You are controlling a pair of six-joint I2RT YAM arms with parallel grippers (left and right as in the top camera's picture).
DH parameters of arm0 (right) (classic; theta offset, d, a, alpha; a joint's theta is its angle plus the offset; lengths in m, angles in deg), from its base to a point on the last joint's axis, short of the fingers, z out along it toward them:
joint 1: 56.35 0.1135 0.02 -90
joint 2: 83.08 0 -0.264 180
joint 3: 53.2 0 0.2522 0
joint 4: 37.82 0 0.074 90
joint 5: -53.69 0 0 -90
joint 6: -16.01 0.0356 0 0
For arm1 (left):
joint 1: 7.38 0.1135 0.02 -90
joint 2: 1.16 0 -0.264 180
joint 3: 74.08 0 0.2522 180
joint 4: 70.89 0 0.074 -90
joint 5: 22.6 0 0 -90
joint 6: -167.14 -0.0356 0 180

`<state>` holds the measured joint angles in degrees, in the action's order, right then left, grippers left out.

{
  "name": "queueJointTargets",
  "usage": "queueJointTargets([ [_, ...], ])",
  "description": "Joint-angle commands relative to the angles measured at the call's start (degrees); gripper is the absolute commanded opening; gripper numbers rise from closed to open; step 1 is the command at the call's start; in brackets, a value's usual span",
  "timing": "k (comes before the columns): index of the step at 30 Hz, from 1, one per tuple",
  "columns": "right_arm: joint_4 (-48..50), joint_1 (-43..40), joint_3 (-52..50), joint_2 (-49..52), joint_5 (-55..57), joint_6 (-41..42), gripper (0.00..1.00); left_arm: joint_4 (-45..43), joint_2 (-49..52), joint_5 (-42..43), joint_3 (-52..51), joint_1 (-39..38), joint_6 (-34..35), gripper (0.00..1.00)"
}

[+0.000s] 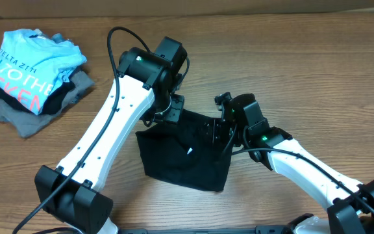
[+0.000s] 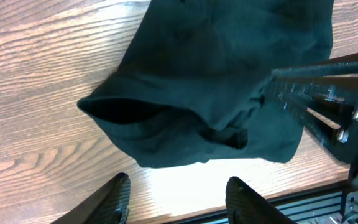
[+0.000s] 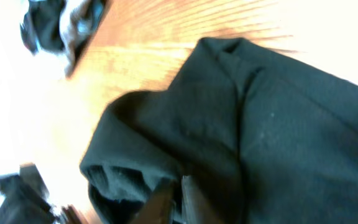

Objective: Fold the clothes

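Two arms are hanging over your brown wooden tabletop (image 1: pixel 291 65), and its long grain lines are running from side to side. Your black T-shirt (image 1: pixel 184 159) is lying bunched up near the middle of the tabletop, between the two arms. The wood all around it is showing. In the left wrist view, a bright patch of light is shining on the boards just beside the shirt.

Your left arm (image 1: pixel 109 123) is standing at the near left side. Its jaws are spread apart over the wood, just beside the shirt, and they are holding nothing.

Your right arm (image 1: pixel 310 169) is standing at the near right side. Its jaws are pressed together and are pinching a fold of the black T-shirt. A small white speck (image 1: pixel 189 151) is showing on the black cloth.

Well apart, at the far left of the tabletop, a pile of other clothes is sitting. A light blue T-shirt (image 1: pixel 31 65) with white and pink letters is lying on top, and a grey garment (image 1: pixel 28 120) is sticking out from under it.

A black cable (image 1: pixel 112 45) is looping over the wood by the left arm. A paler brown strip (image 1: pixel 239 5) is running along the far edge of the tabletop. In the left wrist view, a dark rail (image 2: pixel 303 202) is running along the tabletop's edge.
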<state>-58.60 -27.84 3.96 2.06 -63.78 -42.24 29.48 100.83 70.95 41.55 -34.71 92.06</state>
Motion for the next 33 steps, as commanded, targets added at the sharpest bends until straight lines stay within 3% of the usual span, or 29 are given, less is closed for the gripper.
queueJointTargets([
  [1, 0.57, -1.14, 0.61, 0.0, 1.29, 5.2, 0.04, 0.33, -0.87, -0.57, 1.22, 0.42, -0.76, 0.54],
  [11, -0.57, -12.26, 0.61, -0.66, -4.44, 13.62, 0.04, 0.13, -0.87, -0.61, 1.22, 0.42, -0.79, 0.57],
  [14, -2.95, -13.77, 0.61, -0.66, -4.35, 15.56, 0.18, -0.02, -0.87, -0.66, 1.22, 0.42, -0.81, 0.58],
  [21, -6.23, -15.54, 0.63, -1.07, -7.76, 14.8, 0.29, 0.09, -0.85, -0.83, 1.22, 0.42, -0.81, 0.58],
  [27, -7.85, -12.87, 4.15, -3.52, -24.2, 3.96, 0.3, -0.04, -0.87, -1.22, 1.22, 0.44, -0.79, 0.54],
  [33, -9.77, -2.32, 4.59, -2.62, -16.79, 4.07, 0.55, 0.55, -0.87, -0.81, 3.32, 2.14, -0.76, 0.52],
])
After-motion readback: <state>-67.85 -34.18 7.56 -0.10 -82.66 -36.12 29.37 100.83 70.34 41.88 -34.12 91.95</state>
